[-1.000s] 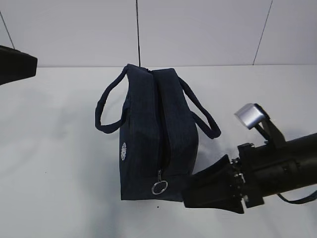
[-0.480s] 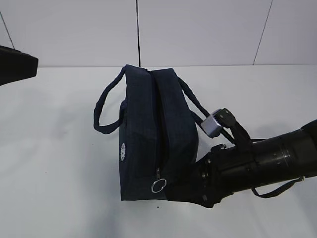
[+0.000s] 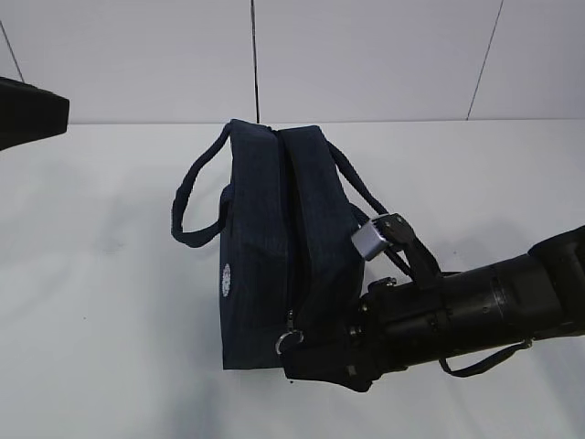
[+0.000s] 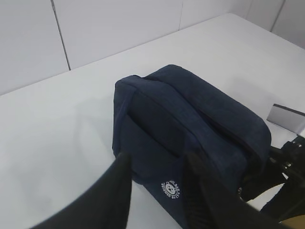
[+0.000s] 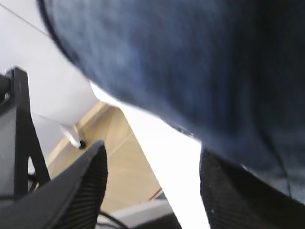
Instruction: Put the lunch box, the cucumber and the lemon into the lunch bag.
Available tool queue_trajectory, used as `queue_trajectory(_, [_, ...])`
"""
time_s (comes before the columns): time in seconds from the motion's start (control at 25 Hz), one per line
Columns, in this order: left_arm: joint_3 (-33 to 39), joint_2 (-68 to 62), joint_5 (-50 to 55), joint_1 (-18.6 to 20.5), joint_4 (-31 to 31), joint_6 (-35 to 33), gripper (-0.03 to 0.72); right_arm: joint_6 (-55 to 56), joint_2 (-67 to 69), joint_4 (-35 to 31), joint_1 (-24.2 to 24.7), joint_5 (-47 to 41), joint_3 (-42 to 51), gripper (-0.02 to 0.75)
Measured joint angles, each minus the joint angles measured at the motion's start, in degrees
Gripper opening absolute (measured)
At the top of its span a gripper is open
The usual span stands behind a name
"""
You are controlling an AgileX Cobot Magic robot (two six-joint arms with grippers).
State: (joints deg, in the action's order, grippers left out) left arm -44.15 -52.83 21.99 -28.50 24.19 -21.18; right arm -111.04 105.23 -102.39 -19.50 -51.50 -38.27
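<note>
Since a second ago the right gripper (image 3: 315,361) has pushed in against the lunch bag's (image 3: 274,238) near end, jaws spread wide, both fingers in front of the fabric. Beyond the left gripper (image 4: 155,191), partly open and empty, stands the bag; its zipper pull is half covered.

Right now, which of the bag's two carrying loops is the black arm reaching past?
The right-side handle: the arm and its silver block cross in front of it. The left-side handle hangs free, nothing near it.
</note>
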Motion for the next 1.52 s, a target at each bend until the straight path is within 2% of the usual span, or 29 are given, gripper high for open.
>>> queue_trajectory(0.6, [0.00, 0.00, -0.03, -0.10, 0.00, 0.00, 0.238, -0.02, 0.39, -0.64, -0.26, 6.71, -3.46, 0.456])
queue_trajectory(1.08, [0.00, 0.00, -0.03, -0.10, 0.00, 0.00, 0.237, 12.41, 5.73, -0.91, -0.26, 7.94, -7.00, 0.455])
queue_trajectory(1.52, [0.00, 0.00, -0.03, -0.10, 0.00, 0.00, 0.237, 14.30, 6.33, -1.03, -0.26, 6.40, -10.33, 0.424])
